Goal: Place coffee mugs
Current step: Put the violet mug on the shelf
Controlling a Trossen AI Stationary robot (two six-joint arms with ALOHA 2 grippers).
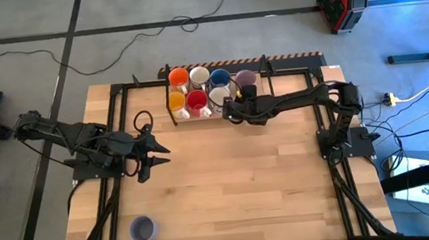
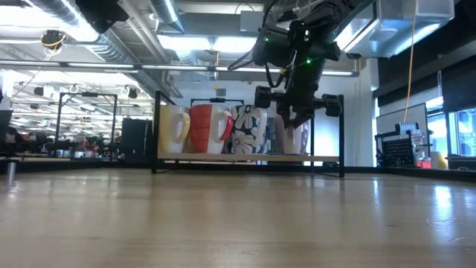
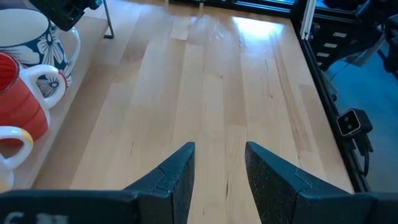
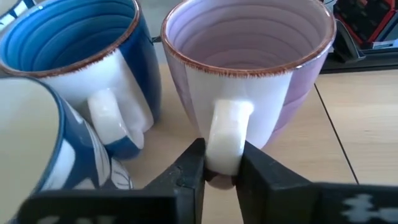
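No readable writing or brand on any mug or on the rig.

Pale purple mug (image 4: pixel 249 74): glossy, ribbed inside, brown-speckled rim, white handle facing the right claw (image 4: pixel 219 169). It stands upright at the right end of the back row in a black-framed rack (image 1: pixel 173 116) at the far edge of the wooden worktop (image 1: pixel 230 190). The right claw's two fingers sit against either side of the handle's lower part, pinching it; mug bottom appears down on the rack floor.

Just beside it in the same row: blue mug (image 4: pixel 81 68), blue ribbed interior, white handle. Nearer the claw, a white mug with blue flower print (image 4: pixel 43 155), seen only in part.

From above the rack holds seven mugs in two rows: orange (image 1: pixel 179 78), white (image 1: pixel 200 77), blue, purple behind; yellow-orange (image 1: pixel 177 101), red (image 1: pixel 196 100), flowered white in front.

A second pale purple mug (image 1: pixel 143 230) stands alone near the worktop's front left corner, well apart from both claws.

Left claw (image 1: pixel 157 156) hovers over bare worktop left of centre, fingers spread, gripping nothing.
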